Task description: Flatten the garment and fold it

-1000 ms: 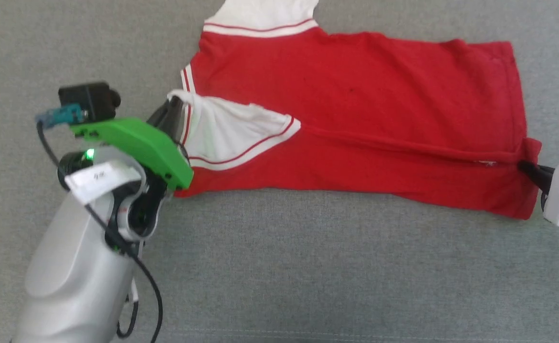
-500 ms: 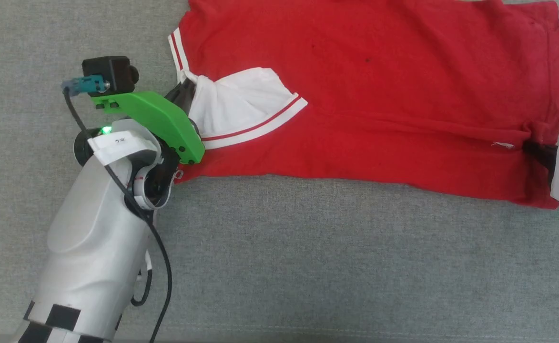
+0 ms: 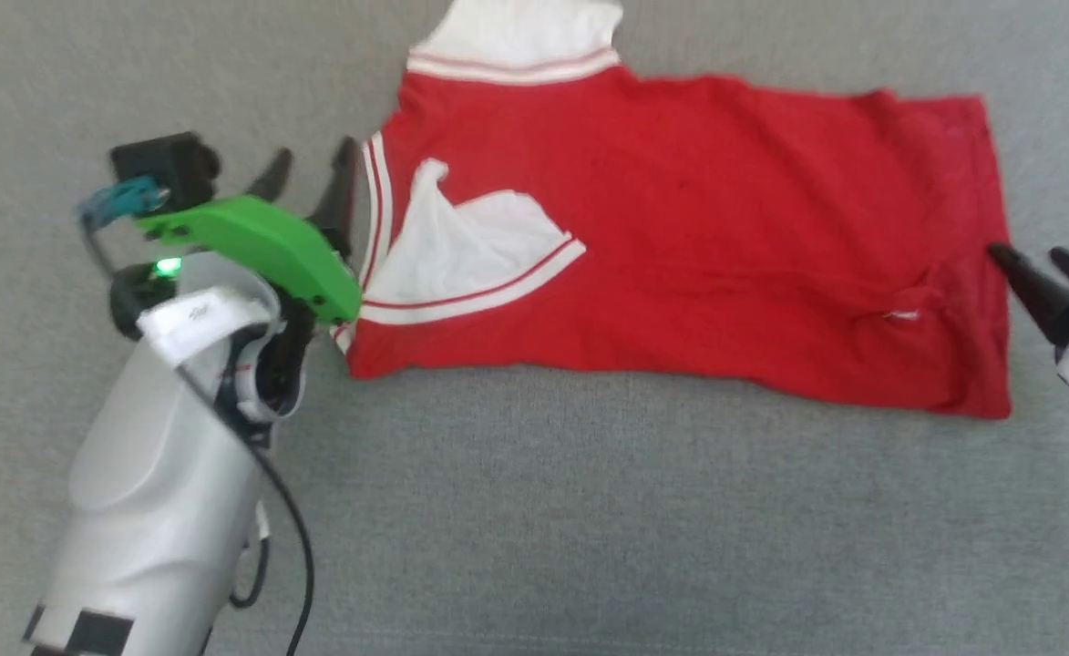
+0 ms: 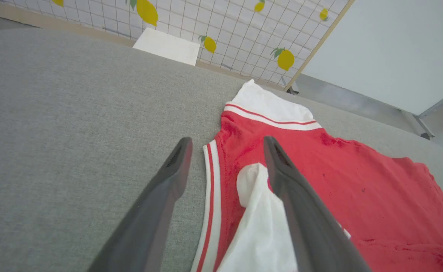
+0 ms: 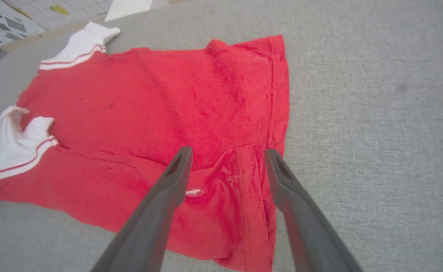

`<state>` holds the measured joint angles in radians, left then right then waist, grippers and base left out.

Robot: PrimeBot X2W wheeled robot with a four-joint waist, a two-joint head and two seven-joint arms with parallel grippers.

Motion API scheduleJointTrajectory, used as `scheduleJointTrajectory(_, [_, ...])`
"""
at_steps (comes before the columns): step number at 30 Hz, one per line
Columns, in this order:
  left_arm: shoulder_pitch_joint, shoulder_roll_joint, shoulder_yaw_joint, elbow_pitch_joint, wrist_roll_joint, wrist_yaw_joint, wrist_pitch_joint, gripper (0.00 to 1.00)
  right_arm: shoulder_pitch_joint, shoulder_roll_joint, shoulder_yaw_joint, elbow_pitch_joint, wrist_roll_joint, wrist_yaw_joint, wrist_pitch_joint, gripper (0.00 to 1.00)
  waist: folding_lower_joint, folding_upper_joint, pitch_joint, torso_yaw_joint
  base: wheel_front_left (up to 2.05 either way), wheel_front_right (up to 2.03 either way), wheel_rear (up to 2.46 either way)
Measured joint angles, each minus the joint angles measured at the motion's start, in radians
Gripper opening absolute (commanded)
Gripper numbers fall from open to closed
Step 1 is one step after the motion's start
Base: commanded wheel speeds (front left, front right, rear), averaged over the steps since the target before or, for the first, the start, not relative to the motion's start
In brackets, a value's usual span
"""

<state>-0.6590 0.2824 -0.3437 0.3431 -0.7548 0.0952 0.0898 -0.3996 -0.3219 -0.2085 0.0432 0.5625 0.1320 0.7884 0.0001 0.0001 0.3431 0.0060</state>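
Right now I am holding my left claw (image 3: pixel 311 169) wide apart and gripping nothing: one finger is hanging over the grey pad (image 3: pixel 589 528) just beside the striped armhole trim (image 3: pixel 375 196), the other is hovering above the jersey (image 3: pixel 680 228) next to its turned-over white flap (image 3: pixel 470 255). My right claw (image 3: pixel 1026 257) is gaping just as wide and is likewise carrying nothing, its tips pointing at the hem end, where the cloth is bunching into a small ridge by a white tag (image 3: pixel 903 316). The jersey is lying spread across the pad in front of me, shoulders toward my left, hem toward my right, its near long edge lying doubled over onto the body. At the far edge, by the shoulder end, a white strap (image 3: pixel 516 32) with striped trim is sticking out past the red.
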Motion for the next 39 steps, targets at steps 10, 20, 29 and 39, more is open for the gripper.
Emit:
scheduleJointTrajectory(10, [0.242,0.063,0.039,-0.148,0.095,0.012,-0.278,1.0,0.192,0.022,0.007,-0.083,-0.024,0.0,-0.389,1.0,-0.0002,0.0,-0.166,-0.003,0.0,0.0,0.0])
scheduleJointTrajectory(20, [0.451,0.04,0.021,-0.152,0.111,0.03,-0.325,1.0,0.371,0.047,0.036,-0.004,-0.063,0.0,-0.606,1.0,-0.0002,0.0,-0.257,-0.006,0.0,0.0,0.0])
scheduleJointTrajectory(29, [0.491,0.015,0.017,-0.133,0.088,0.03,-0.308,1.0,0.386,0.056,0.04,0.035,-0.063,0.0,-0.628,1.0,-0.0002,0.0,-0.251,-0.012,0.0,0.0,0.0])
scheduleJointTrajectory(39, [0.246,0.017,-0.075,-0.062,0.041,0.151,0.237,1.0,0.356,0.051,0.044,0.024,-0.046,0.0,-0.613,1.0,-0.0002,0.0,-0.177,-0.011,0.0,0.0,0.0])
